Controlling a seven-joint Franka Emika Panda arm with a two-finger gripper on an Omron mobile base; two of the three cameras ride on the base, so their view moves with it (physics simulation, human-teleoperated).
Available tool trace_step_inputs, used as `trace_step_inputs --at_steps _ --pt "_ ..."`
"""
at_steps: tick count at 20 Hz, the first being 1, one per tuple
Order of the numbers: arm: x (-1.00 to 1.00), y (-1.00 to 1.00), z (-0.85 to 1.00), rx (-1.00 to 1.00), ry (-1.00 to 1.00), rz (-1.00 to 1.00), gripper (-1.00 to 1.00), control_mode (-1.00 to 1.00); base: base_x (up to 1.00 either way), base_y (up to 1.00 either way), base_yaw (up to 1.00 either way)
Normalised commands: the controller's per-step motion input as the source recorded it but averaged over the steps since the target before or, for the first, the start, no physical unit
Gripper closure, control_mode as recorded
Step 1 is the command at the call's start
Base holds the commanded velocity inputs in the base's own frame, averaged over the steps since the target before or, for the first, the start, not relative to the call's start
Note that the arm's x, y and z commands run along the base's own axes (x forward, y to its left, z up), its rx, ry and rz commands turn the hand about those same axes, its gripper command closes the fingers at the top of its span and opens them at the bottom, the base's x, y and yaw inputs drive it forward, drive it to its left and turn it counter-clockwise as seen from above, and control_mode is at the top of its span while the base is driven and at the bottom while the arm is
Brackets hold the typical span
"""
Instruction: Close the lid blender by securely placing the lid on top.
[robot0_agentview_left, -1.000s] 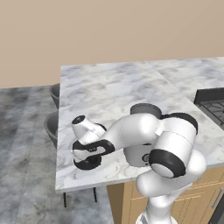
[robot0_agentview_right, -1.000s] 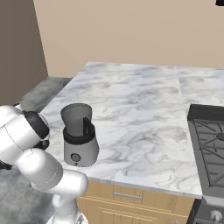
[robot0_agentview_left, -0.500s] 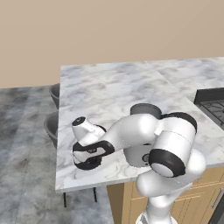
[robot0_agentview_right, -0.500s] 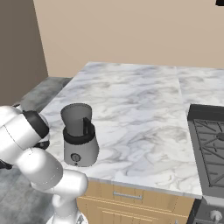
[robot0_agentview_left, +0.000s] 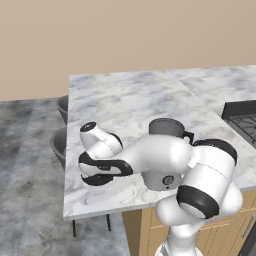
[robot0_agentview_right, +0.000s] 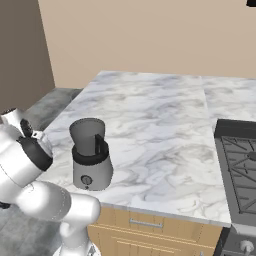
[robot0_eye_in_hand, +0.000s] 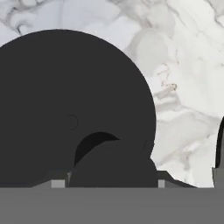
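Spanning both base views, the marble countertop (robot0_agentview_left: 125, 100) carries the blender, with a dark stovetop (robot0_agentview_right: 240, 160) set into its right end. At the left end, two dark stools (robot0_agentview_left: 60, 142) stand on the grey floor (robot0_agentview_left: 25, 165) just beside the counter.

The blender (robot0_agentview_right: 90, 155) stands upright near the front edge of the countertop, toward its front-left corner. Its light grey base shows a small round knob on the front face; a black collar sits above it, and the dark grey jar has a handle on the side toward the stovetop. The jar mouth is uncovered. In the left base view, the blender (robot0_agentview_left: 167, 132) is partly hidden behind the white forearm.

The lid (robot0_eye_in_hand: 65, 109) is held in the gripper, just off the marble, close under the hand camera. In the left base view, the lid (robot0_agentview_left: 97, 179) shows as a dark disc beneath the hand, near the front-left corner and left of the blender, apart from it.

The gripper (robot0_agentview_left: 100, 172) is holding the lid. Its fingers are spread apart, on either side of the lid's knob.
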Motion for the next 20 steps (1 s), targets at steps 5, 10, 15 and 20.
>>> trace_step_inputs --at_steps 5,10,15,20 --pt "-0.16 -0.13 1.0 0.14 -0.1 -0.01 1.0 -1.0 0.0 0.0 0.0" --pt "-0.03 -0.21 1.0 0.08 -0.09 -0.02 1.0 -1.0 0.0 0.0 0.0" --pt "0.0 -0.2 0.91 -0.01 -0.1 -0.01 1.0 -1.0 0.0 0.0 0.0" --pt "0.0 -0.15 0.67 -0.04 -0.01 0.0 1.0 -1.0 0.0 0.0 0.0"
